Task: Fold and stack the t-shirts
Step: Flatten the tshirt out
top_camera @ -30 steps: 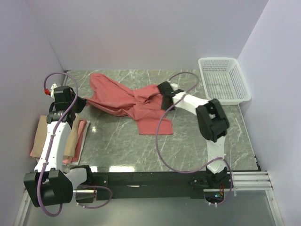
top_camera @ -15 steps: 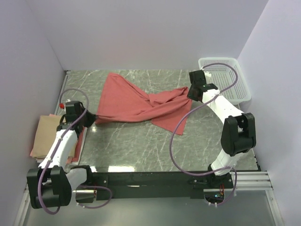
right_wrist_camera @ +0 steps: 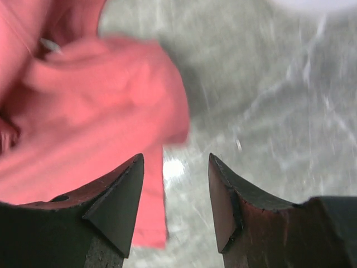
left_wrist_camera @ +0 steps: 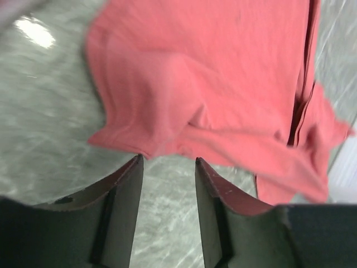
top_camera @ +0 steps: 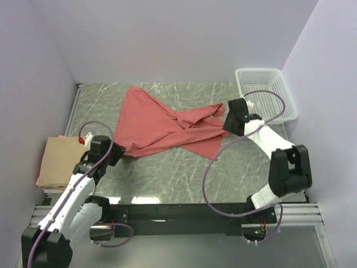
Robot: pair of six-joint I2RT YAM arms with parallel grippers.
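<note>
Red shirt point(top_camera: 167, 125) is lying loose on the worktop point(top_camera: 178, 173), and neither gripper is holding it. Left gripper point(left_wrist_camera: 167, 162) is hovering with its jaws parted and nothing between them, only bare marble showing in the gap. Right gripper point(right_wrist_camera: 175, 162) is likewise standing open and empty.

Trouble is likely waiting in the cloth itself. It is bunching and twisting through its middle rather than lying flat, so a fold started from this state would probably be trapping wrinkles and coming out lopsided. Several layers are overlapping near each gripper, so a pinch there may be catching too many plies, or only the top one, and dragging the shirt into a tighter knot. Tan shirt point(top_camera: 58, 162) is resting beside the left arm at the worktop's left edge, and a wide sweep could be disturbing it.

From the left gripper, the shirt's near hem is sitting just beyond the fingertips, apart from them. From the right gripper, a rounded fold is lying just ahead and toward its left finger. Between them the shirt is stretching across the middle of the worktop.
</note>
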